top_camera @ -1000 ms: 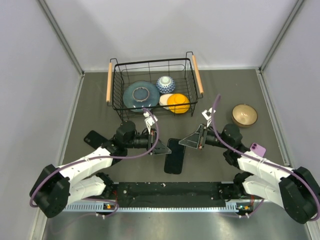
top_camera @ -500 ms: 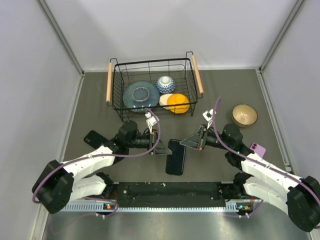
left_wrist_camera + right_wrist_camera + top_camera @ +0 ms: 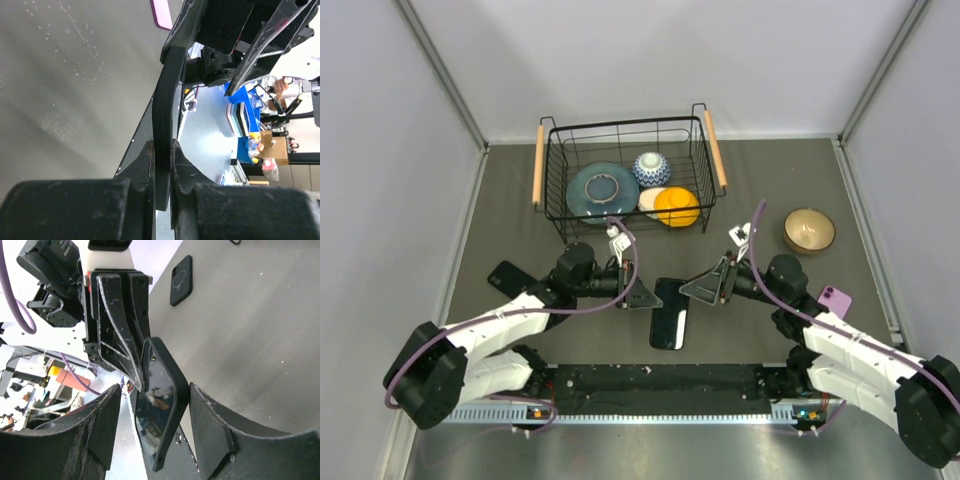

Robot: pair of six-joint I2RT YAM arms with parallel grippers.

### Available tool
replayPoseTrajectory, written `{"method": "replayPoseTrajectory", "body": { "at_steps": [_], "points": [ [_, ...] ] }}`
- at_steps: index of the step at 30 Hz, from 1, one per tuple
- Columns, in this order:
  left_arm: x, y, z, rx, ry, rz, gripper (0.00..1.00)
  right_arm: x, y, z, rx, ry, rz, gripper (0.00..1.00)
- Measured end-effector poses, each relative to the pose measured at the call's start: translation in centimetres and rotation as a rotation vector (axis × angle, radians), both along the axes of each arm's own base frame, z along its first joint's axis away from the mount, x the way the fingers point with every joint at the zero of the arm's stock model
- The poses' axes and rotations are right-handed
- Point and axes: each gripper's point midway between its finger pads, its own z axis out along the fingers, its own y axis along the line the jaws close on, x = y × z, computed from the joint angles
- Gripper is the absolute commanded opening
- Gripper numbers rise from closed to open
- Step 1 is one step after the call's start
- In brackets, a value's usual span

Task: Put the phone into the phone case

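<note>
1. The top view looks steeply down from above and behind the arm bases, over the whole table
2. The left wrist view looks close along its own fingers, rightward
3. The right wrist view faces leftward, equally close
4. All three share the phone

The phone is glossy black and mirrors the room, while the phone case is a duller, flat black. The desk is dark grey-brown. A black wire basket with pale wooden handles holds a teal plate, a blue-and-white patterned bowl and an orange bowl. Over on the right are a tan bowl and a lilac phone.
</note>
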Motion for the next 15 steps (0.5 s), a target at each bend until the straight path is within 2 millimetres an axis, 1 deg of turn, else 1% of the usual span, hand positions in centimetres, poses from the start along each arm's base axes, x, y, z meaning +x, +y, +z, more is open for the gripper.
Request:
{"method": "replayPoseTrajectory", "body": {
  "at_steps": [7,10,11,12,13,14,15],
  "points": [
    [0.6,0.5,-0.1,-0.016,0.045,0.07,0.0,-1.3,0.0,-2.3,0.043,0.096,0.033,0.6],
    [0.9,0.4,0.1,-0.03,0.047,0.09,0.0,-1.5,0.1,-2.6,0.051,0.121,0.041,0.6],
    [1.0,0.4,0.2,-0.035,0.047,0.096,0.0,-1.5,0.2,-2.6,0.053,0.124,0.044,0.58],
    [1.1,0.4,0.2,-0.038,0.05,0.101,0.0,-1.5,0.3,-2.7,0.054,0.125,0.048,0.43],
    [1.1,0.4,0.3,-0.043,0.052,0.106,0.0,-1.6,0.4,-2.8,0.054,0.131,0.053,0.3],
    [1.1,0.4,0.2,-0.048,0.056,0.111,0.0,-1.7,0.6,-2.9,0.054,0.135,0.059,0.21],
    [1.1,0.4,0.1,-0.049,0.06,0.115,0.0,-1.7,0.7,-3.1,0.052,0.145,0.064,0.03]
  ]
}}
